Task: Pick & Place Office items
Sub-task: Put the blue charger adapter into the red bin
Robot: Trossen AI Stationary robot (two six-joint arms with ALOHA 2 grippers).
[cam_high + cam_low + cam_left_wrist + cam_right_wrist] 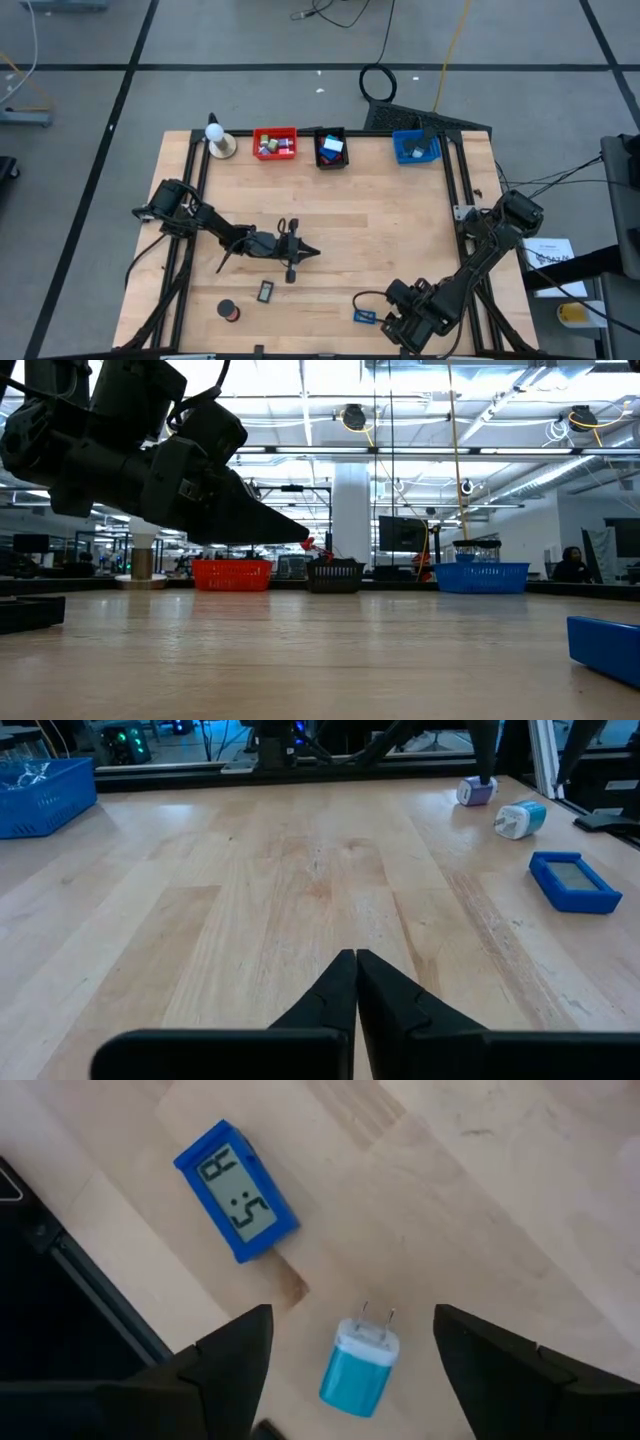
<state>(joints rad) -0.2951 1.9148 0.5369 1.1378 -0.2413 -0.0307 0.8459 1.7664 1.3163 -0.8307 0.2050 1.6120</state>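
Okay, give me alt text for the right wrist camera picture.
The right gripper hangs open over a light-blue plug adapter lying between its fingers on the wooden table. A blue digital clock with a grey display lies just beyond, near the table's dark edge.

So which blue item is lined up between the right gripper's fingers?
The light-blue plug adapter with two metal prongs sits between the open right gripper fingers; the blue-framed digital display lies off beyond them.

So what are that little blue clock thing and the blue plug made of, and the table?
Blue clock: apparently matte moulded plastic, with a grey display window. Plug: glossy light-blue and white plastic with two metal prongs. Table: pale wood, judging by visible grain and plank seams.
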